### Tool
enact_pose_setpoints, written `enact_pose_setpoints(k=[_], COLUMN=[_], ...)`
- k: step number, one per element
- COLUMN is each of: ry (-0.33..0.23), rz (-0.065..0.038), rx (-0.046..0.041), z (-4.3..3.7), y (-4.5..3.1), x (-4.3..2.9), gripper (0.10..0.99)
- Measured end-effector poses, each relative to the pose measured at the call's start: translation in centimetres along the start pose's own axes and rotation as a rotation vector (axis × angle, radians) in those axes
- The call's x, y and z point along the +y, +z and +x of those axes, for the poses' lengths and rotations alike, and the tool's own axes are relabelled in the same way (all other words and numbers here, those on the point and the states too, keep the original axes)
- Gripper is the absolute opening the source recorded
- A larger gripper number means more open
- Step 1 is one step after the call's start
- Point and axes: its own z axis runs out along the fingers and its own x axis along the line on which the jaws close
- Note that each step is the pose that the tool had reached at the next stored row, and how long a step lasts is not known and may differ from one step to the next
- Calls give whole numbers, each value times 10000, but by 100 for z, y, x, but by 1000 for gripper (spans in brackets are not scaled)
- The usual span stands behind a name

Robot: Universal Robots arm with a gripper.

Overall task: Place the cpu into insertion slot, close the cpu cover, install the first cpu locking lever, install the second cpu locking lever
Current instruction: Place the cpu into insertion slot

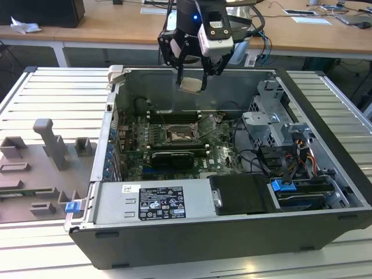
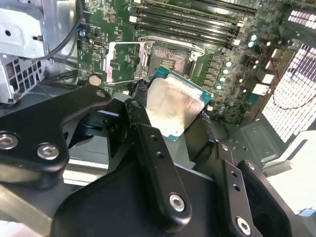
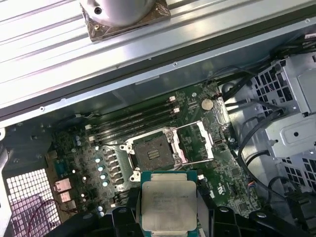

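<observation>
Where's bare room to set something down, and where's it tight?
Bare table slats beyond the grey fixtures, beside the case, and past the case on the exterior view's right. Tight: cables by the drive cage.

In the second wrist view, the cpu hid from us the corner of the insertion slot beneath it, and the fingers of the gripper clamping it covered its two sides. In the exterior view, the arm above the insertion slot was cut off by the frame, and we found the slot's detail too small to tell.
</observation>
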Motion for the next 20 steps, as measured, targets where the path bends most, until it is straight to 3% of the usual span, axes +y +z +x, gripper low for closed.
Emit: enact_pose_setpoints(k=[3,11,20], ry=[278,1688,2461], rz=[-1,-5,-20], rx=[-24,-150,-214], z=[0,0,0], y=[0,8,11], x=[0,-1,-1], gripper=[541,541,541])
